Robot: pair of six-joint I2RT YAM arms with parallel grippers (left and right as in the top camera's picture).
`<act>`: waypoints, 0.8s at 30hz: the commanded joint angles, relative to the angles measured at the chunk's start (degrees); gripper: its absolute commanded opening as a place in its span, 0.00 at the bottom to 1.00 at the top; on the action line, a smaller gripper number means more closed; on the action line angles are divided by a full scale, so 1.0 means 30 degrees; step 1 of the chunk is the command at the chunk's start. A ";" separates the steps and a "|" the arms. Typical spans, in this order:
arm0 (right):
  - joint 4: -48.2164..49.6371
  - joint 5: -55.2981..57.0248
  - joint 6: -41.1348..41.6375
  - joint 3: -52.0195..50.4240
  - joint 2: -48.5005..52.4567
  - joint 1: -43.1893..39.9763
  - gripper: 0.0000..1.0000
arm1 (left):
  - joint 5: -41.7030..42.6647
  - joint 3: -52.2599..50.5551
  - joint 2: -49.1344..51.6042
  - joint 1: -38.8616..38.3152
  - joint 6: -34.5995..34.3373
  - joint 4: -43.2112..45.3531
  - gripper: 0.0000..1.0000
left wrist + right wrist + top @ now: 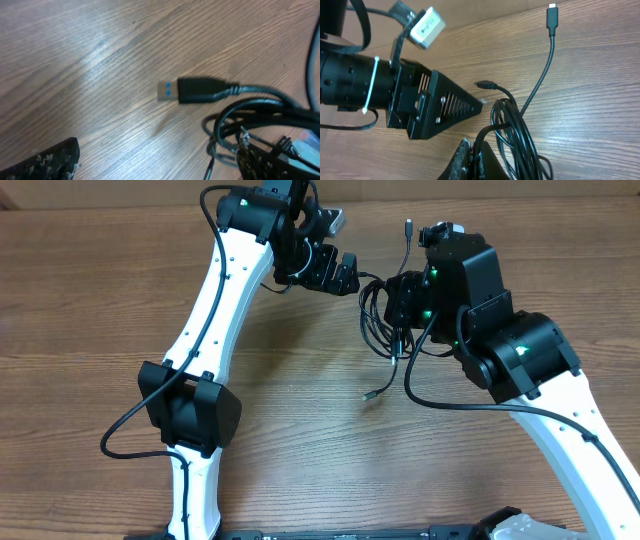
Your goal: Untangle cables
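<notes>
Black cables [378, 315] bunched above the worktop [300, 440]

The right gripper [472, 150], jaws together, pinches a loop of the bundle. The left gripper [350, 278] hovers just beside the bundle with its jaws wide apart, close to a blue-tongued USB plug [192, 90] at the bundle's edge.

Overhead: high up, facing straight down on the table [90, 290], widest of the three. Left wrist: close, tilted down at the cables [250, 112], somewhat blurred. Right wrist: close and low, facing the left arm [350, 85]; seemingly the same cables shared by all.
</notes>
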 commanded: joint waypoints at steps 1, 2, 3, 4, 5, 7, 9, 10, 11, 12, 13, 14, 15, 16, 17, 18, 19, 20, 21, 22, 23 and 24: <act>0.0255 0.0350 -0.0197 0.0386 -0.0415 -0.0036 0.04 | 0.1224 -0.0554 -0.0255 -0.0044 -0.0372 0.0299 1.00; 0.0270 0.0357 -0.0197 0.0386 -0.0415 -0.0036 0.04 | 0.1705 -0.0648 -0.0255 -0.0044 -0.0510 0.0415 1.00; 0.0277 0.0357 -0.0197 0.0386 -0.0415 -0.0036 0.04 | 0.2178 -0.0685 -0.0255 -0.0044 -0.0576 0.0466 1.00; 0.0284 0.0364 -0.0197 0.0386 -0.0415 -0.0036 0.04 | 0.2623 -0.0743 -0.0255 -0.0044 -0.0663 0.0532 1.00; 0.0284 0.0372 -0.0197 0.0386 -0.0415 -0.0058 0.04 | 0.3118 -0.0765 -0.0255 -0.0044 -0.0882 0.0532 1.00; 0.0328 0.0364 -0.0189 0.0386 -0.0415 -0.0189 0.04 | 0.4218 -0.0867 -0.0255 -0.0058 -0.1552 0.0466 1.00; 0.0401 0.0357 -0.0182 0.0386 -0.0415 -0.0444 0.04 | 0.5304 -0.1122 -0.0255 -0.0138 -0.2215 0.0503 1.00; 0.0430 0.0350 -0.0160 0.0386 -0.0415 -0.0583 0.04 | 0.5778 -0.1341 -0.0255 -0.0189 -0.2667 0.0583 1.00; 0.0437 0.0350 -0.0117 0.0386 -0.0415 -0.0714 0.04 | 0.6003 -0.1588 -0.0255 -0.0248 -0.3184 0.0721 1.00; 0.0444 0.0342 -0.0117 0.0386 -0.0415 -0.0831 0.04 | 0.6339 -0.1931 -0.0255 -0.0306 -0.3818 0.0991 1.00; 0.0444 0.0342 -0.0117 0.0386 -0.0415 -0.0933 0.04 | 0.6790 -0.2273 -0.0255 -0.0350 -0.4328 0.1348 1.00; 0.0466 0.0342 -0.0117 0.0386 -0.0415 -0.1027 0.04 | 0.7184 -0.2608 -0.0255 -0.0401 -0.4692 0.1741 1.00; 0.0474 0.0342 -0.0117 0.0386 -0.0415 -0.1093 0.04 | 0.7519 -0.2980 -0.0255 -0.0459 -0.5085 0.2244 0.99; 0.0525 0.0342 -0.0124 0.0386 -0.0415 -0.1180 0.04 | 0.7839 -0.3410 -0.0255 -0.0510 -0.5595 0.2849 1.00; 0.0554 0.0342 -0.0124 0.0386 -0.0415 -0.1239 0.04 | 0.8051 -0.3730 -0.0255 -0.0539 -0.6011 0.3322 1.00; 0.0576 0.0342 -0.0117 0.0386 -0.0415 -0.1311 0.04 | 0.8276 -0.4022 -0.0255 -0.0554 -0.6353 0.3774 1.00; 0.0590 0.0342 -0.0124 0.0386 -0.0415 -0.1348 0.04 | 0.8364 -0.4379 -0.0255 -0.0597 -0.6732 0.4350 1.00; 0.0605 0.0342 -0.0124 0.0386 -0.0415 -0.1384 0.04 | 0.8480 -0.4721 -0.0255 -0.0678 -0.7147 0.4932 1.00; 0.0619 0.0335 -0.0124 0.0386 -0.0415 -0.1413 0.04 | 0.8677 -0.5049 -0.0255 -0.0780 -0.7533 0.5574 0.99; 0.0634 0.0335 -0.0124 0.0386 -0.0415 -0.1428 0.04 | 0.8808 -0.5406 -0.0255 -0.0903 -0.7970 0.6309 1.00; 0.0634 0.0328 -0.0124 0.0386 -0.0415 -0.1428 0.04 | 0.8794 -0.5734 -0.0255 -0.1035 -0.8357 0.6972 0.99; 0.0641 0.0255 -0.0124 0.0386 -0.0415 -0.1428 0.04 | 0.8779 -0.6076 -0.0255 -0.1195 -0.8757 0.7657 0.99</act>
